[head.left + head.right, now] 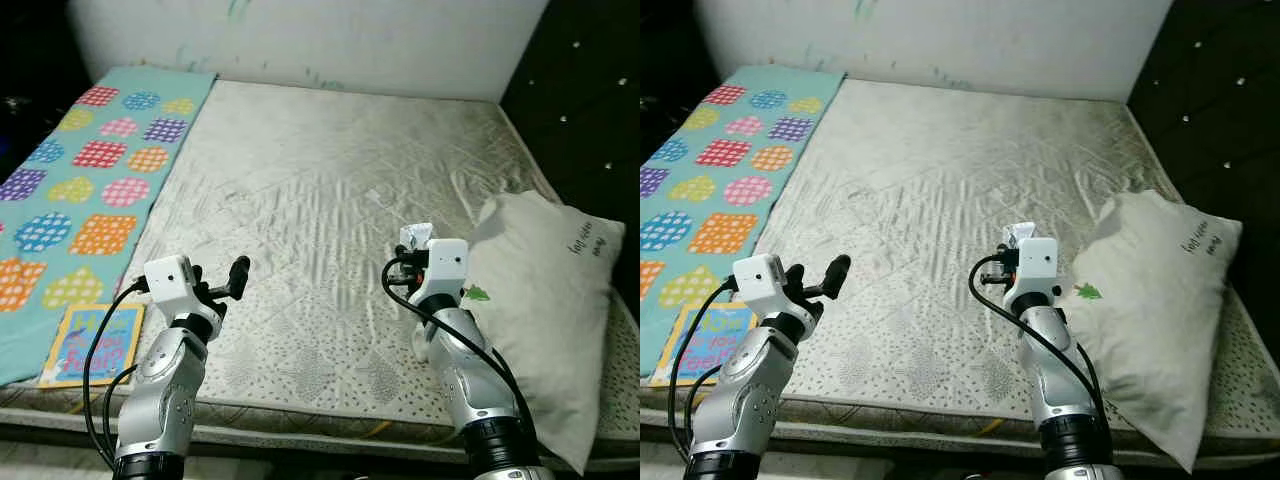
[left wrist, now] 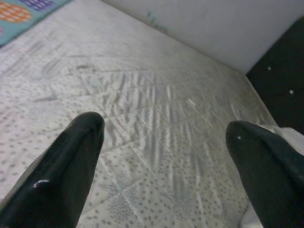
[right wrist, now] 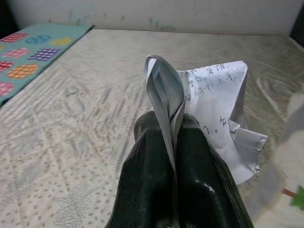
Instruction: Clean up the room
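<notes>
From my left eye, a bare mattress [image 1: 330, 200] stretches ahead. My right gripper [image 1: 408, 252] hovers over it at about five o'clock, a crumpled paper [image 1: 417, 237] sticking up from its tip. Just beside it, toward three o'clock, lies a white pillow [image 1: 545, 300] with a small green mark. My left gripper [image 1: 232, 277] hangs above the mattress at seven o'clock. A teal patterned blanket [image 1: 90, 170] runs along the mattress toward nine o'clock, and a colourful book [image 1: 95, 343] lies on its near end.

My right eye shows the same layout, with the paper [image 1: 1020, 234] raised off the mattress surface.

Along my left wrist, my two black fingers [image 2: 61, 166] stand wide apart with nothing between them, the mattress [image 2: 152, 95] below.

Along my right wrist, my fingers [image 3: 147, 180] press together, pinching the folded edge of the paper [image 3: 213, 104], which carries handwriting and fans out beyond them.
</notes>
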You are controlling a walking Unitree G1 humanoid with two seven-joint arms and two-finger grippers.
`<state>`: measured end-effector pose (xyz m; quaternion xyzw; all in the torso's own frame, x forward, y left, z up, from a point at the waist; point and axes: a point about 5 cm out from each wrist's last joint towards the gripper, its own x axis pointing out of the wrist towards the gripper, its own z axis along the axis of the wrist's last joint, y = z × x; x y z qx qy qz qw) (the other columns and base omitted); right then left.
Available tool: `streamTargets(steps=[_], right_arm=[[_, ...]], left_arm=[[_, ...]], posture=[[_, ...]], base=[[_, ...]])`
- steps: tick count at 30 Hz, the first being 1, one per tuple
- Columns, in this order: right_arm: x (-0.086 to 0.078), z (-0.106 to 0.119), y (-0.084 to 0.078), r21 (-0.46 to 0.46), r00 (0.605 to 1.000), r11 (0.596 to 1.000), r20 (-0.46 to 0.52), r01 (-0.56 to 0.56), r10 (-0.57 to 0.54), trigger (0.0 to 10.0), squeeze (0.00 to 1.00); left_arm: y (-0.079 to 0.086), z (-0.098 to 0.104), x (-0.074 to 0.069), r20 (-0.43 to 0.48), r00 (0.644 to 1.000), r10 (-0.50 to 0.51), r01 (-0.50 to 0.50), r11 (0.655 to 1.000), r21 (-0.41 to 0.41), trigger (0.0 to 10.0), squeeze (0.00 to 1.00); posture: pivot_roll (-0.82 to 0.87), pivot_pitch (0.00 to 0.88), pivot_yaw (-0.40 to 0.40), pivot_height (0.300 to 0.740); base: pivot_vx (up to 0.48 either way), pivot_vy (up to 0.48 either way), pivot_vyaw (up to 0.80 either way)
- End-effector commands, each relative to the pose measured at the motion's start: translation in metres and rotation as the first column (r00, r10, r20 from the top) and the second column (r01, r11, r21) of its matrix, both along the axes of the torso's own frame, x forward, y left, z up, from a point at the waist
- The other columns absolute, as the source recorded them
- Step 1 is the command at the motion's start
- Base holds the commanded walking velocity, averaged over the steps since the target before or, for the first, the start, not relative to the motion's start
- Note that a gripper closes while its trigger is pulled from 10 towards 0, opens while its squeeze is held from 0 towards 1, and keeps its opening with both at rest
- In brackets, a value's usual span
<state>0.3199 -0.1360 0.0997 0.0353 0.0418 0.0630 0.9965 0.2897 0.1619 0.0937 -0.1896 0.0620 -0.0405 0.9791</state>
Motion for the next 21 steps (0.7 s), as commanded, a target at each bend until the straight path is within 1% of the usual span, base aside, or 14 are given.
streamTargets(steps=[1,10,16,20,21], right_arm=[[-0.0002,0.0014,-0.0028,-0.002,1.0,1.0,-0.001,0.0,0.0,10.0,0.0],[0.0022,0.0022,-0.0021,-0.001,1.0,1.0,0.0,-0.007,0.007,10.0,0.0],[0.0022,0.0024,-0.002,-0.002,1.0,1.0,0.002,-0.007,0.007,10.0,0.0],[0.0021,0.0025,-0.002,-0.002,1.0,1.0,0.001,-0.007,0.007,10.0,0.0],[0.002,0.0026,-0.0021,-0.001,1.0,1.0,0.001,-0.007,0.007,10.0,0.0]], left_arm=[[-0.001,0.0017,0.0016,-0.002,1.0,-0.002,0.002,1.0,-0.003,10.0,0.0],[0.0005,0.0018,0.004,-0.006,1.0,0.003,-0.004,1.0,-0.003,10.0,0.0],[0.0009,0.0016,0.004,-0.007,1.0,0.006,-0.006,1.0,-0.002,10.0,0.0],[0.0009,0.0018,0.004,-0.008,1.0,0.004,-0.004,1.0,-0.001,10.0,0.0],[0.0007,0.0019,0.0039,-0.008,1.0,0.003,-0.003,1.0,-0.002,10.0,0.0]], posture=[[-0.1,0.075,-0.028,0.74],[-0.1,0.07,-0.029,0.74],[-0.1,0.072,-0.027,0.74],[-0.1,0.073,-0.027,0.74],[-0.1,0.074,-0.027,0.74]], base=[[0.0,0.0,-0.44],[0.0,0.0,0.0],[0.0,0.262,0.0],[0.0,0.263,-0.44],[0.0,0.266,0.0]])
